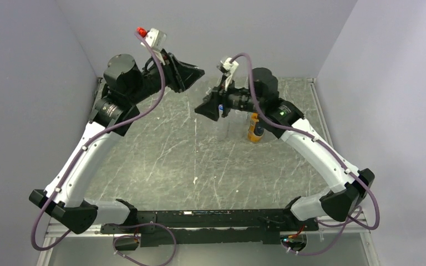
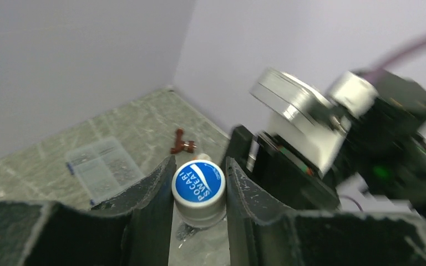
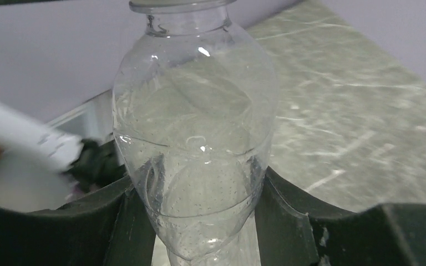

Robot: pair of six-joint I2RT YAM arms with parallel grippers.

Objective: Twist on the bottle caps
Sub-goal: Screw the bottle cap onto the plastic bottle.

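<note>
Plainly, the left gripper (image 2: 199,169) pinches a blue cap (image 2: 198,187); the right gripper (image 3: 197,185) clamps a clear bottle (image 3: 194,100).

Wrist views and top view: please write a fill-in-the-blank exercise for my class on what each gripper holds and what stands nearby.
1. The left gripper is shut on a round plastic cap whose lettered top is ____.
2. The right gripper holds a plastic bottle that is not orange but ____.
3. In the top view, the small orange plastic bottle stands on the grey marbled table beside the ____ arm.
Missing words: blue; clear; right.
</note>
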